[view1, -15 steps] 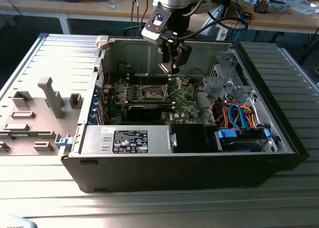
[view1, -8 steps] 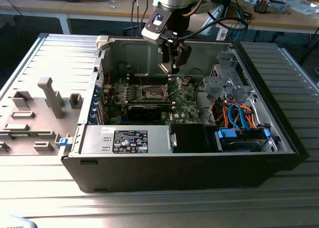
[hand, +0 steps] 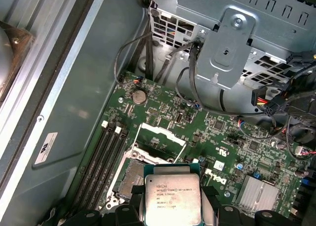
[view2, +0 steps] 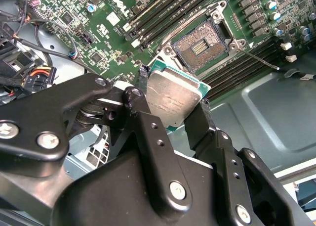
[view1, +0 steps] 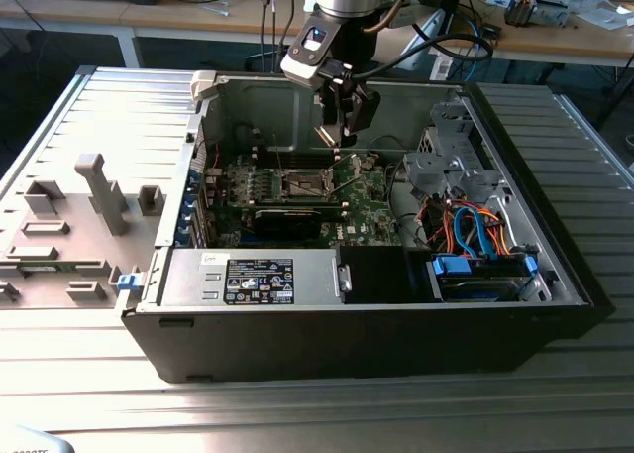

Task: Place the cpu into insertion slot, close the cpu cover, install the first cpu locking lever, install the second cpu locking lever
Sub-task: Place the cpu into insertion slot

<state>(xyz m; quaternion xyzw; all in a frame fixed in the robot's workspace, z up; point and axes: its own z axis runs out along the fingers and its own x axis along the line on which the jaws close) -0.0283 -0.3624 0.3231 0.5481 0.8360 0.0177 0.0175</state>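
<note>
Ribbed metal bench [view1: 297, 413] carries open PC case [view1: 347, 344]. Ext. view: gripper [view1: 337, 136] hangs above insertion slot [view1: 302, 183]. Second wrist view: fingers [view2: 200, 124] pinch cpu [view2: 173, 95] by its edges, clear of insertion slot [view2: 202, 45]. First wrist view: cpu [hand: 172, 200] near insertion slot [hand: 129, 179]; cpu cover [hand: 160, 137] swung open.

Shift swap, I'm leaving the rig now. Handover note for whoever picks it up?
Grip: the end effector is shut on the cpu, holding it in the air over the motherboard, short of the socket.
Insertion slot: empty, contacts exposed.
Cpu cover: raised open.
One thin locking lever sticks out unlatched beside the slot.
Done: cpu is in the grip.
Left: cpu not seated, cover not closed, neither lever installed.
</note>
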